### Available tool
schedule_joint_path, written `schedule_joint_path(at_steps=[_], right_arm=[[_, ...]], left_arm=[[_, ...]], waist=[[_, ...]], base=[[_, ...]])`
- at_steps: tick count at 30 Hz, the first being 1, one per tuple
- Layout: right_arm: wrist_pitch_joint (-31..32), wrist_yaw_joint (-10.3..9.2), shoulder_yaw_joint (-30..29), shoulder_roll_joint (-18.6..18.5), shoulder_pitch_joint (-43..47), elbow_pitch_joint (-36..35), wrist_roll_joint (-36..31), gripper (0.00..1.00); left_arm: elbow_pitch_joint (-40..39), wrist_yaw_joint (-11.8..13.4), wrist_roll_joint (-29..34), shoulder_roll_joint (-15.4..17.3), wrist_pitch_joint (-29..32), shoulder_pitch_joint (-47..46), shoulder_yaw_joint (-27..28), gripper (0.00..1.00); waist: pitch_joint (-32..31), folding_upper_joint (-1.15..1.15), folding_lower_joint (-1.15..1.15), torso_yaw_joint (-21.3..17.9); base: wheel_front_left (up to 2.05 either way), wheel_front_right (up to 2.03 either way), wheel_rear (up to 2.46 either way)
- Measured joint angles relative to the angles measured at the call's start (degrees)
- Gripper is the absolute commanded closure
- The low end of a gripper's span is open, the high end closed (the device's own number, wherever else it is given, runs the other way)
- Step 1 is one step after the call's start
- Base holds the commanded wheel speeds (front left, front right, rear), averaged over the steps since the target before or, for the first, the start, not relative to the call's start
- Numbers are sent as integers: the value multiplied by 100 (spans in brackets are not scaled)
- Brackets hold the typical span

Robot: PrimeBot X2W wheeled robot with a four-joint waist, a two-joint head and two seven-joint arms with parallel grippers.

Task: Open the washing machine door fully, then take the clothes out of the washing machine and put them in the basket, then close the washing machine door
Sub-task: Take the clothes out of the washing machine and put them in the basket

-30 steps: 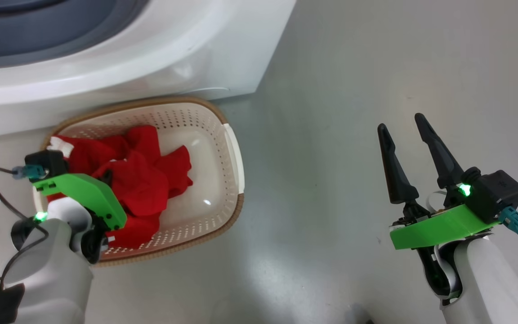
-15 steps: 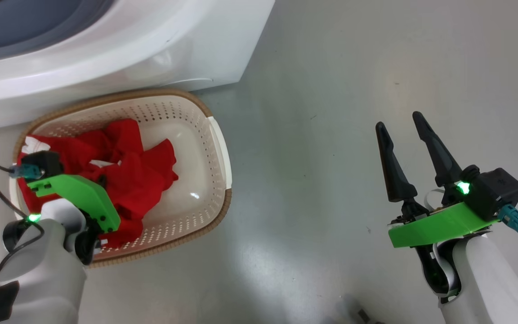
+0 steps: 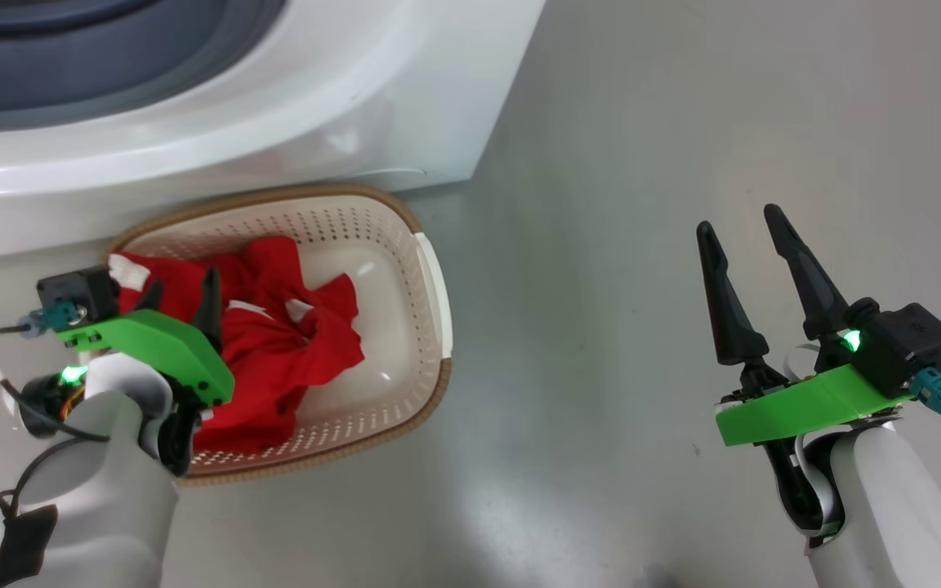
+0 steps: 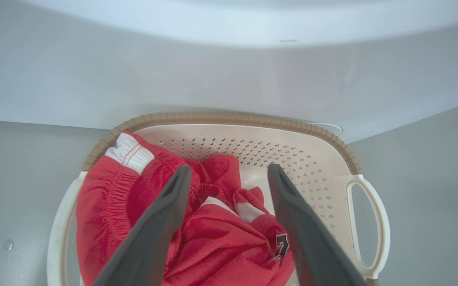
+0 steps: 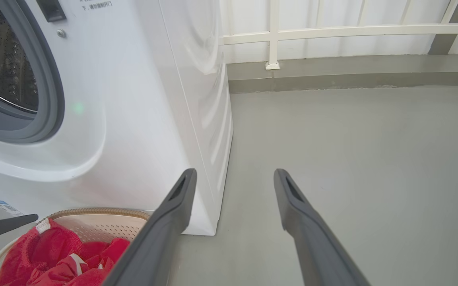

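Step in hand: putting clothes [image 3: 291,351] in basket [image 3: 431,269].
Clothes lay inside basket, at foot of washing machine [image 3: 274,122].
Left pincer [image 3: 180,287] was spread just above heap, pinching nothing.
Right pincer [image 3: 737,222] was spread over floor [image 3: 601,245], empty.
Next, probably: lift left arm clear, check drum [image 5: 2,67], close washing machine door.
Count: one basket, one washing machine, two pincers; garments in heap could not be counted.

Bright even light, soft glare on floor [image 3: 503,506] and washing machine [image 3: 340,139], wrist views warped at edges.
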Motion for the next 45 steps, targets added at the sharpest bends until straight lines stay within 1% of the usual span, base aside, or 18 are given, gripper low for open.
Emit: schedule_joint_path(at_steps=[4, 9, 12, 16, 21, 22, 23, 25, 27, 31, 36, 45], right_arm=[[0, 0, -70, 1, 12, 55, -49, 0], [0, 0, -256, -1, 34, 108, -102, 0], [0, 1, -290, -1, 121, 126, -280, 0], [0, 0, -288, -1, 207, 136, -292, 0], [0, 0, -276, -1, 302, 186, -303, 0], [0, 1, -278, -2, 325, 194, -325, 0], [0, 1, -278, -2, 325, 194, -325, 0], [0, 0, -285, -2, 374, 223, -345, 0], [0, 0, -286, -2, 379, 243, -353, 0], [0, 0, -304, -2, 492, 254, -353, 0], [0, 0, -370, 1, 730, 266, -375, 0], [0, 0, -466, 2, 980, 20, -550, 0]], left_arm=[[-286, -41, 3, -5, -300, 53, -42, 0], [-944, -42, -4, -33, -400, 380, -5, 0], [-1592, -43, -12, -55, -401, 709, 112, 0], [-2563, -31, 64, -53, -402, 1222, 400, 0], [-3573, 172, 417, -74, -402, 1985, 572, 0], [-3756, 190, 498, -81, -402, 2125, 599, 0], [-3756, 190, 498, -81, -402, 2125, 599, 0], [-4266, 220, 576, -153, -402, 2482, 681, 0], [-4566, 220, 619, -194, -402, 2688, 730, 0], [-5020, 219, 666, -232, -403, 3033, 858, 0], [-5653, 216, 934, -257, -426, 3427, 1049, 0], [-6165, 226, 1321, -256, -426, 4096, 1223, 0]], waist=[[-182, 0, 0, 103], [-425, 0, 0, 245], [-576, 0, 0, 331], [-799, 0, 0, 428], [-1103, 0, 0, 517], [-1164, 0, 0, 532], [-1164, 0, 0, 532], [-1334, 0, 0, 573], [-1439, 0, 0, 598], [-1652, 0, 0, 636], [-1936, 0, 0, 657], [-2418, 0, 0, 643]], base=[[0, 0, 0], [0, 0, 0], [0, 0, 0], [0, 0, 0], [0, 0, 0], [0, 0, 0], [0, 0, 0], [0, 0, 0], [0, 0, 0], [0, 0, 0], [0, 0, 0], [0, 0, 0]])
